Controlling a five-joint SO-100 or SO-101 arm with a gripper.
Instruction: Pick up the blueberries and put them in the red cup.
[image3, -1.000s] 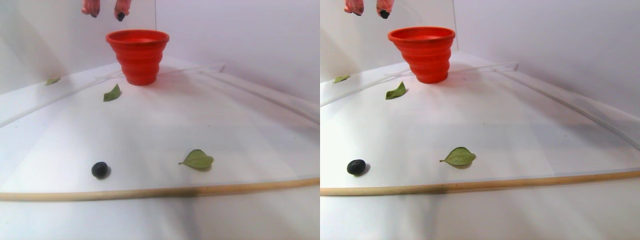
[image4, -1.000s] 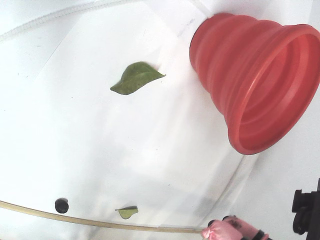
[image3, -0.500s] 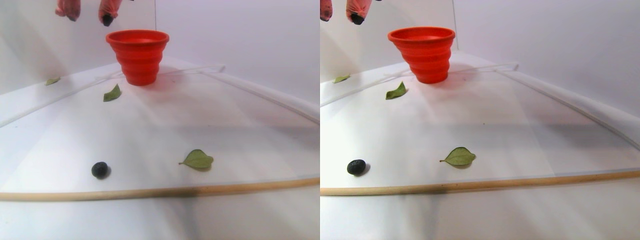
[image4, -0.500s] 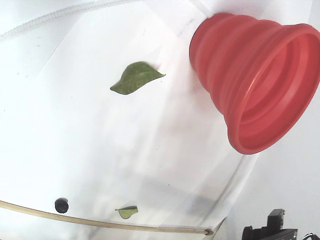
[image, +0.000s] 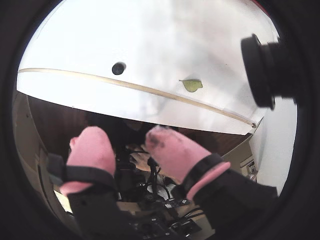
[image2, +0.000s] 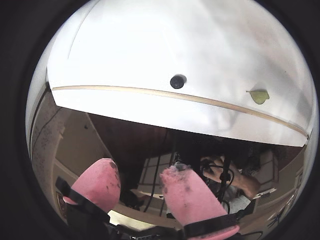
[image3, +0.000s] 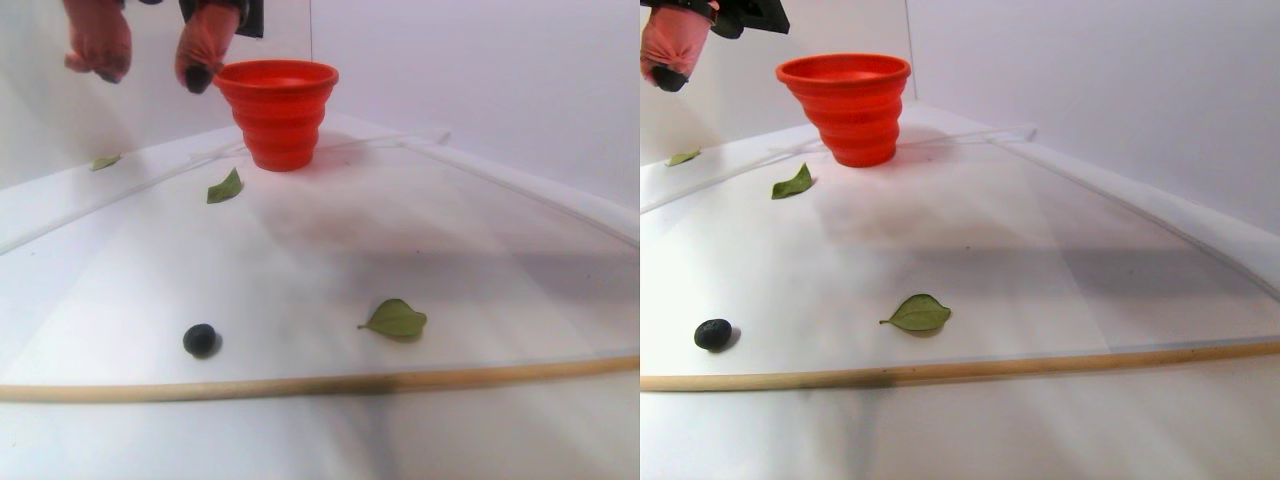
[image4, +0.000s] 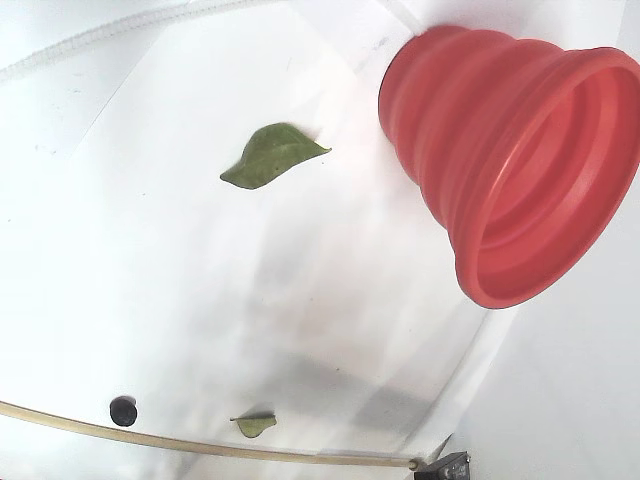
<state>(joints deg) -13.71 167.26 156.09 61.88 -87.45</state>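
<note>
- The large red collapsible silicone cup stands upright on the white table. Its wall is stepped and ribbed, narrow at the foot, with a wide round rim.
- In the fixed view the red cup fills the 2 o'clock corner, and its inside looks empty as far as the view shows.
- One small round matte blue-black berry lies alone on the table at 7 o'clock in the stereo pair view, just behind the thin wooden strip.
- A flat green leaf lies near, at 3 o'clock of this berry.
- The pink-covered gripper hangs in the air at 9 o'clock of the cup rim, with its fingers apart and nothing between them; one tip is stained dark.
</note>
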